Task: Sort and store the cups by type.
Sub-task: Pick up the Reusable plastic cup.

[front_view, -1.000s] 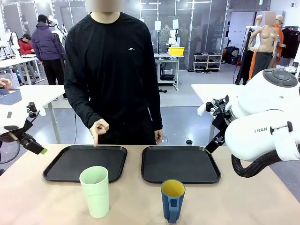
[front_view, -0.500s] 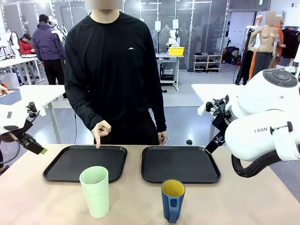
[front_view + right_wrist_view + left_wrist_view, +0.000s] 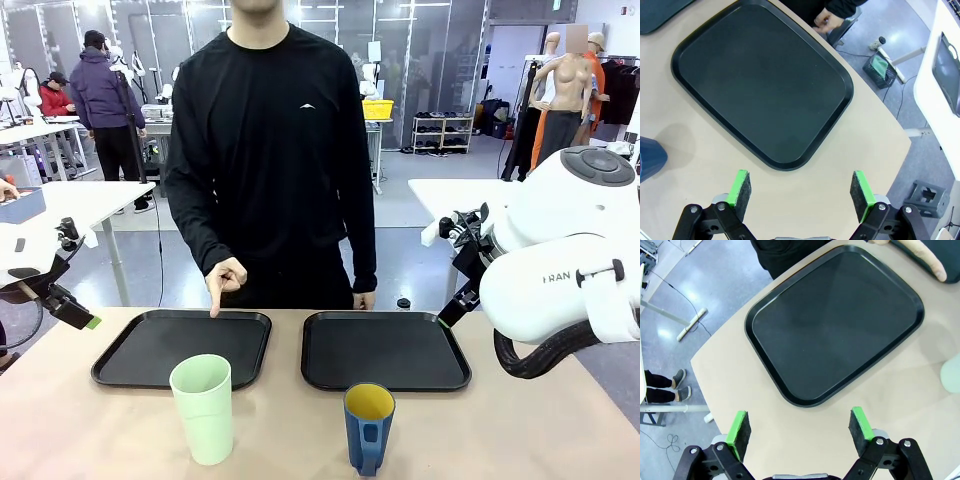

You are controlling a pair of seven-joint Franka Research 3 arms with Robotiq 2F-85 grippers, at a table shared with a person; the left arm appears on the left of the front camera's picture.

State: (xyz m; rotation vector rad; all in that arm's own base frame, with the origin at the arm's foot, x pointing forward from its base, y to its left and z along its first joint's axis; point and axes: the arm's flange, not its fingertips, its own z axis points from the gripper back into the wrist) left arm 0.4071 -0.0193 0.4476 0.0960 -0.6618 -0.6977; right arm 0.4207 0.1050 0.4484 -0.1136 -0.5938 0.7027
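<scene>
**Work surface.** Two black trays lie side by side on the beige table (image 3: 560,440), along its far edge. The left tray (image 3: 150,345) sits toward the far left corner and the right tray (image 3: 400,350) toward the far right. A narrow strip of table separates them.

**Cups.** Both cups stand upright near the near edge of the table, outside the trays.
- The mint-green tumbler (image 3: 203,405) stands left of centre, just beside the near edge of the left tray.
- The dark blue mug (image 3: 369,425) stands right of centre, near the near edge of the right tray. Its inside is yellow and its handle faces the near edge.
- The two cups are well apart.

**Left gripper** (image 3: 800,427). The jaws are spread wide, with nothing between the green pads (image 3: 739,427). The gripper hangs above the left edge of the table, aimed at the left tray.

**Right gripper** (image 3: 800,187). The jaws are spread wide, with nothing between them. The gripper hangs above the right edge of the table, aimed at the right tray.

**Person.** A person in a black top stands at the far edge. One hand (image 3: 225,280) points an index finger down at the far rim of the left tray. The other hand (image 3: 363,299) hangs at the person's side, behind the far edge.
</scene>
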